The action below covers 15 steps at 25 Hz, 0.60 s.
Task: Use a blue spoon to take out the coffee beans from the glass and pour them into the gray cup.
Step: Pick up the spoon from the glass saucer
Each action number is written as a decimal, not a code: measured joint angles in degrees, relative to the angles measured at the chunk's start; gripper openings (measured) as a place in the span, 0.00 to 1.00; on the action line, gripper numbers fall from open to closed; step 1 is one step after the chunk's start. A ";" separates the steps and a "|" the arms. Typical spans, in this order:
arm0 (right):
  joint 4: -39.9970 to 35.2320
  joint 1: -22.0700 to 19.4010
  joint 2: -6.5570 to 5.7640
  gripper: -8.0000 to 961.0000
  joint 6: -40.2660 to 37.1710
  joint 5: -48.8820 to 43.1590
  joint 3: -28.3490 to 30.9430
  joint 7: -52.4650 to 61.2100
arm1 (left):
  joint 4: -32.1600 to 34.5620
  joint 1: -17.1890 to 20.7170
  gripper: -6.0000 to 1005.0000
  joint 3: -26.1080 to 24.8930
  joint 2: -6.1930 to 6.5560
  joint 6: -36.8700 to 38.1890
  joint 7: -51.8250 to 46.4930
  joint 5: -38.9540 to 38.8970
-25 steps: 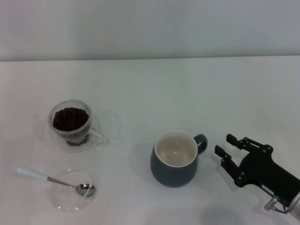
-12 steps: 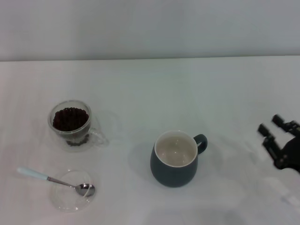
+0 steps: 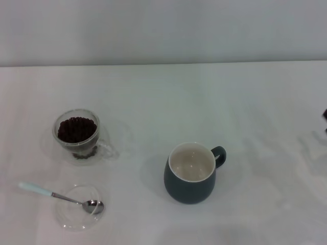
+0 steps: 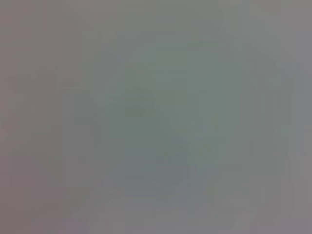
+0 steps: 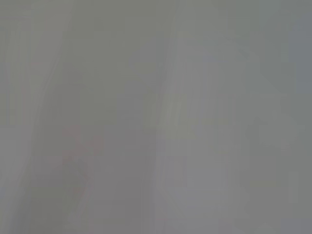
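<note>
Glass point(image 3: 76, 133): stands on the white worktop point(image 3: 204, 97) at the robot's left — handle pointing toward the gray cup's side, upright.
Coffee beans point(image 3: 76, 128): fill the glass nearly to the rim; a few show lower down through the clear wall.
Blue spoon point(image 3: 61, 196): lies near the front edge, just in front of the glass; its metal bowl rests in a flat clear dish point(image 3: 79, 206), its pale handle reaches out over the dish rim to the left.
Gray cup point(image 3: 191, 173): upright near the middle, well apart from the glass, cream inside bare, loop handle to the right.
Right end effector point(image 3: 325, 115): only a dark sliver at the right edge of the head view — cannot tell how its fingers stand.
Left end effector: not in sight; both wrist views show only a blank grey blur.
</note>
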 joint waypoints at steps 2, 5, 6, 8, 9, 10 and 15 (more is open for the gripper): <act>0.07 -0.07 -0.28 0.42 -0.59 0.00 2.39 0.07 | -0.21 1.03 0.88 0.05 0.00 0.63 -5.98 0.91; 0.13 -0.21 -0.88 0.42 -0.96 0.00 5.00 0.22 | -0.62 2.59 0.88 0.10 0.06 0.57 -16.85 2.90; 0.14 -0.17 -1.48 0.42 -0.98 0.00 6.20 0.50 | -0.90 2.93 0.88 0.10 0.11 0.42 -19.91 3.69; 0.14 -0.11 -1.69 0.42 -1.01 0.00 6.67 0.68 | -1.63 3.56 0.88 0.12 0.20 0.14 -25.93 5.92; 0.14 -0.05 -1.84 0.42 -1.04 0.00 7.06 0.84 | -1.88 3.79 0.88 0.15 0.20 0.10 -27.42 6.57; 0.14 -0.01 -1.96 0.42 -1.05 0.00 7.43 0.93 | -2.18 4.09 0.88 0.32 0.19 0.07 -29.19 7.15; -0.01 0.14 -2.68 0.42 -1.20 0.07 8.63 0.98 | -4.35 5.22 0.88 3.18 0.10 -1.51 -39.24 8.28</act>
